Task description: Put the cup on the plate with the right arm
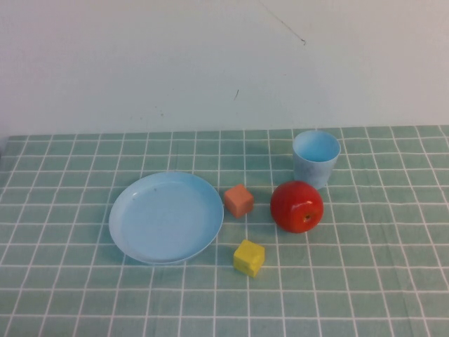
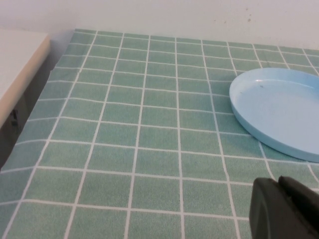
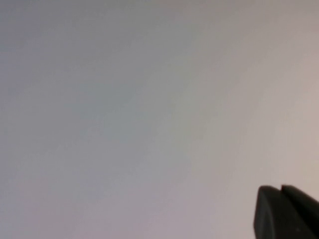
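The right claw (image 3: 286,211) shows only as a dark tip in its own wrist view, in front of a plain pale surface; whether it is open or closed I cannot tell. It is absent from the high view, so I judge the right arm is moving high above the desk and the task is not yet begun. The left claw (image 2: 284,209) is also only a dark tip, well above the desk (image 2: 124,149) and away from the plate (image 2: 279,107); its state I cannot tell either (this arm probably waits).

The cup (image 1: 316,157) stands upright and free on the desk, mouth up, which suits a grasp from the side or by the rim. It is behind the apple (image 1: 297,206), nearly touching it. The plate (image 1: 166,217) lies well to the left of the apple and holds nothing.

Between the apple and the plate sits an orange cube (image 1: 239,201); a yellow cube (image 1: 249,258) lies in front of it, toward the robot. The apple and the orange cube may stand in the carrying path, so I think the cup must be lifted over them.
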